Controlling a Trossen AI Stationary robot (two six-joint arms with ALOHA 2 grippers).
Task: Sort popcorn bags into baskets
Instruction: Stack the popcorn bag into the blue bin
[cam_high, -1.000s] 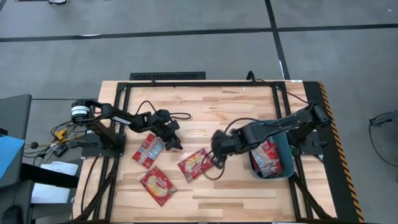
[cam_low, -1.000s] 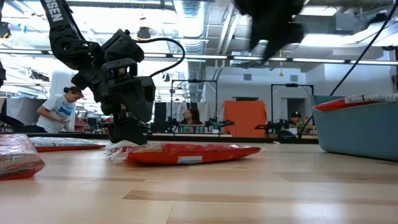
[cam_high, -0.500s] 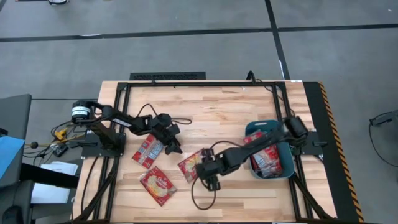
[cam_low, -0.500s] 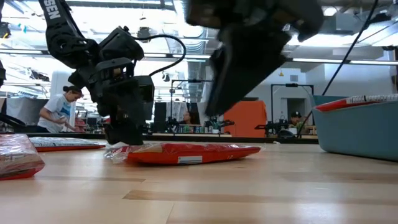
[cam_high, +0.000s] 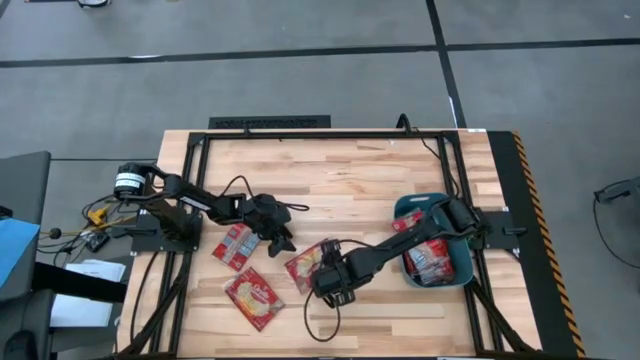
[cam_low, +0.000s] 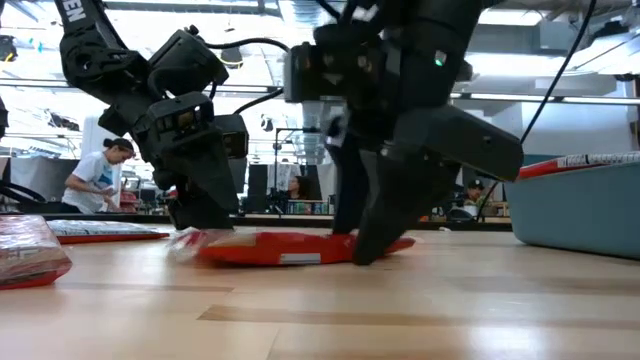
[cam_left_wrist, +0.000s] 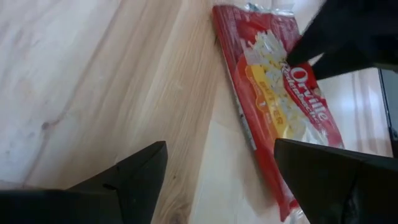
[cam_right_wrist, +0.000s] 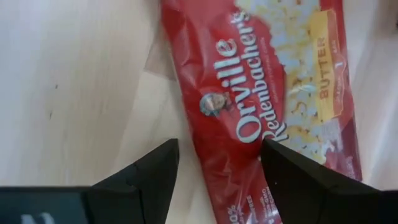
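Observation:
Three red popcorn bags lie flat on the wooden table: one at the left, one nearer the front, one in the middle. More bags lie in the teal bin at the right. My left gripper is open and low at the middle bag's far left end. My right gripper is open and points down over the same bag's near end, one finger over it and the other beside it. My left gripper is low at the middle bag's far end; I cannot tell whether a finger touches it. My right gripper comes from above, and one fingertip lies over the bag's near end; I cannot tell whether it touches. The bag lies flat on the table.
The bin stands at the table's right side with red bags heaped inside. A black frame runs along the table's edges. Cables trail beside both arms. People sit in the room beyond the table.
My right gripper has swung from beside the bin toward the table's near edge and a little left, and has come down onto the near end of the middle bag. My left gripper has sunk slightly at the bag's far end. The bags lie where they were.

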